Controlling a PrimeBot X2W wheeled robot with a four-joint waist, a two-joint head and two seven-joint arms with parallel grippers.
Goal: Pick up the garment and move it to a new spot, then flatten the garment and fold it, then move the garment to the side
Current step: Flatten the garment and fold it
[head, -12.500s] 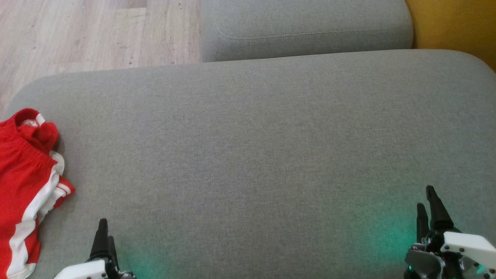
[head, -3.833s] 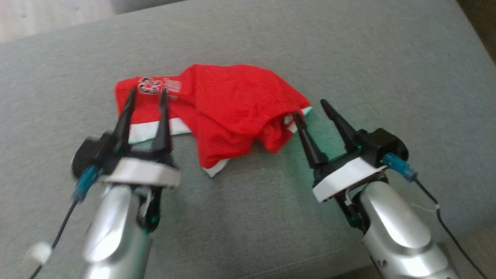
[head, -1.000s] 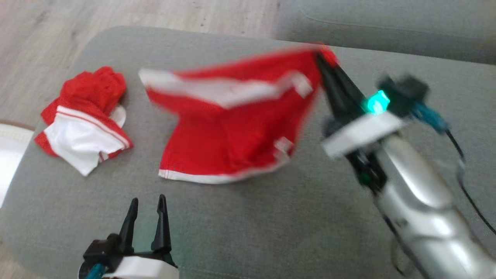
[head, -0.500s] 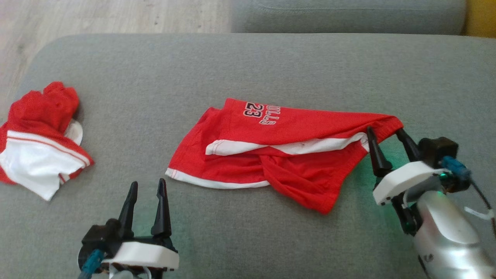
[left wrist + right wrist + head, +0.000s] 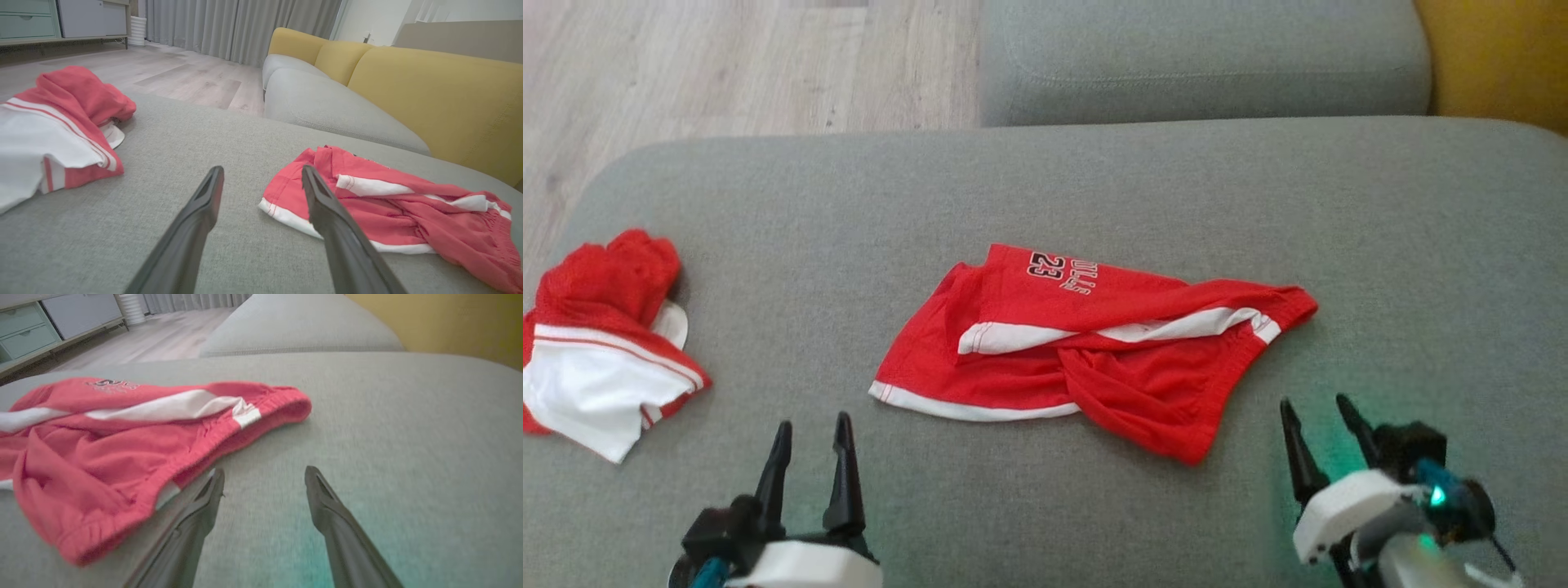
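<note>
The garment lies crumpled in the middle of the grey cushion: red cloth, white bands, black "23" and lettering near its far edge. It also shows in the left wrist view and the right wrist view. My left gripper stands open near the front edge, left of the garment, holding nothing. My right gripper is open and empty too, just right of and nearer than the garment's lower right corner. In the right wrist view its left finger sits close beside the garment's elastic edge.
A second red-and-white garment lies bunched at the cushion's left end, seen also in the left wrist view. Another grey cushion and a yellow sofa back lie beyond. Wooden floor is at the far left.
My right gripper has let go of the garment's right end and drawn back toward the front edge. The garment has settled crumpled on the cushion. The camera has shifted slightly.
</note>
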